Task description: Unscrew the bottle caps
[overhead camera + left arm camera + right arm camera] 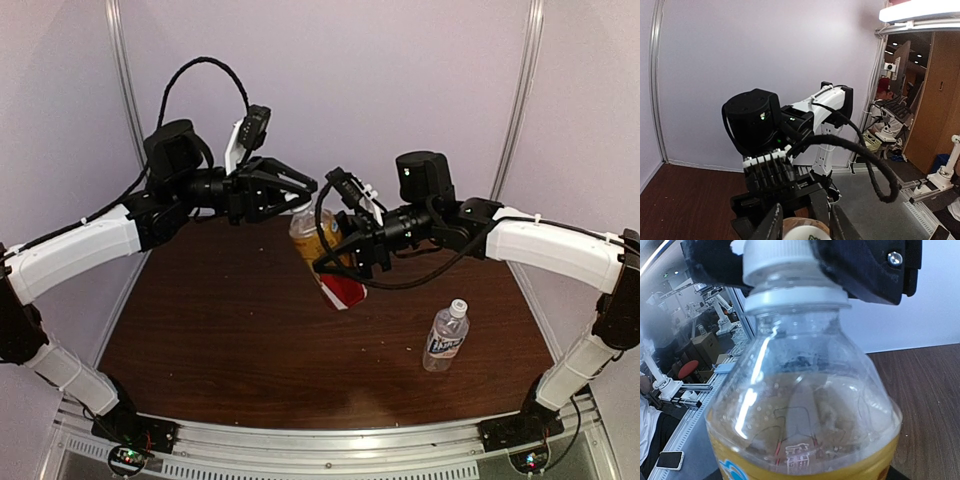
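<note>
The amber bottle (341,290), with a red label, hangs tilted above the table, my right gripper (342,258) shut round its body. In the right wrist view the bottle (805,405) fills the frame and hides that gripper's own fingers. My left gripper (302,196) is shut on this bottle's white cap (774,261), its black fingers (865,267) pressed against the cap's sides. The left wrist view shows the cap (807,233) between the two fingers at the bottom edge. The clear bottle (446,338) stands upright on the table at the right, its white cap (458,306) on.
The dark wood table (230,330) is walled by pale panels at the back and sides. A metal rail (330,440) carrying both arm bases runs along the near edge. Black cables loop over both wrists.
</note>
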`<state>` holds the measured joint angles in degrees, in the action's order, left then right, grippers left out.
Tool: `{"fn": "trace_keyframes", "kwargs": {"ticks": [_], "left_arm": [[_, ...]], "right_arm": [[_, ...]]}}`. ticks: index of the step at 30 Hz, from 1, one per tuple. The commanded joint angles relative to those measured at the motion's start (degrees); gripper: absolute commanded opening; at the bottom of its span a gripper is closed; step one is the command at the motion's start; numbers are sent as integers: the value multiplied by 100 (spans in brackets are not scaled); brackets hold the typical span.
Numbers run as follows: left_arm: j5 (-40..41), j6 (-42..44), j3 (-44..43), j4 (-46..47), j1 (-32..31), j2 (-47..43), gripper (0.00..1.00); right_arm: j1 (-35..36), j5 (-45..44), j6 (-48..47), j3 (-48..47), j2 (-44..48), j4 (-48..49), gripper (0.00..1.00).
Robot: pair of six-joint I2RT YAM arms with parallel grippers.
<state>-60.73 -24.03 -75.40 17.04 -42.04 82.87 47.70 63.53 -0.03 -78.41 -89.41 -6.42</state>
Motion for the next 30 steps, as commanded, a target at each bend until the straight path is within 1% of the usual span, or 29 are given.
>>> {"fn": "trace_keyframes", "kwargs": {"ticks": [1, 3, 5, 8, 12, 15, 20, 26, 30], "left_arm": [[1065, 20, 60, -371, 23, -240, 29], [1649, -41, 60, -579, -7, -342, 27], [2407, -177, 40, -817, -77, -452, 23], [3518, -540, 49, -1004, -251, -552, 22], [4231, -998, 35, -1044, -409, -540, 22], [4393, -1077, 0, -1024, -483, -476, 22], [4362, -1130, -19, -971, -489, -395, 23], [4287, -990, 69, -875, -488, -429, 33], [4149, -889, 147, -719, -488, -464, 39]], "right_arm": [[1, -903, -91, -201, 139, -71, 64], [3, -1423, -86, -222, 166, -117, 64], [2, -1946, -68, -231, 197, -118, 64], [11, -2569, -31, -166, 249, 7, 64], [27, -3108, 3, -75, 302, 228, 64], [37, -3258, 3, -44, 325, 295, 64], [36, -3287, 3, -12, 310, 261, 64], [34, -3229, -39, 48, 311, 252, 64], [37, -3041, -41, 102, 327, 322, 64]]}}
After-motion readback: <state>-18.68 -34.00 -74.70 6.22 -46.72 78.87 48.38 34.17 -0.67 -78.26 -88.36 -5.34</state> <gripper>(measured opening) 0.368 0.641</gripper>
